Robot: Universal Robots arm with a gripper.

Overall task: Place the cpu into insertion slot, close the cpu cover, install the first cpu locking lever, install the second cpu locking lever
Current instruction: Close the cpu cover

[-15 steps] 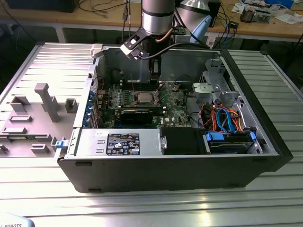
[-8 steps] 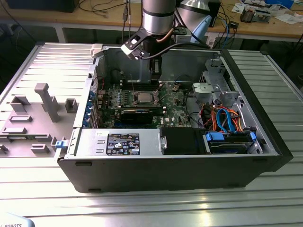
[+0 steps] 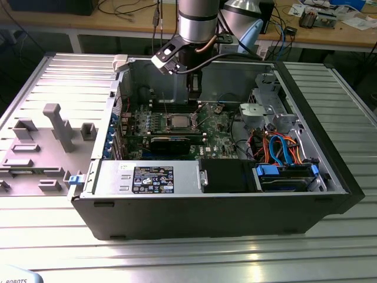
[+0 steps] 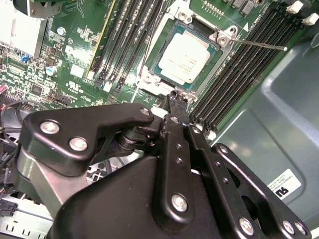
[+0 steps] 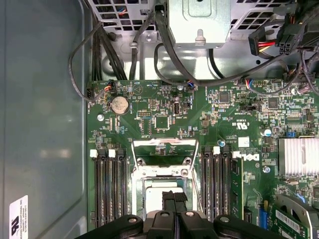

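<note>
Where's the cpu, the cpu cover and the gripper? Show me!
cpu (image 4: 187, 59): second wrist view, middle of its silvery top.
cpu cover (image 5: 164, 143): first wrist view, frame bar farthest from the cpu.
gripper (image 4: 178, 95): second wrist view, at its fingertips' meeting point.

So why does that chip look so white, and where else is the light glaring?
In the second wrist view the cpu reflects the light and washes out pale, like the heatsink; in the first wrist view that heatsink glares too; in the exterior view the ribbed metal table shines, while the computer case is dimmer inside.
</note>
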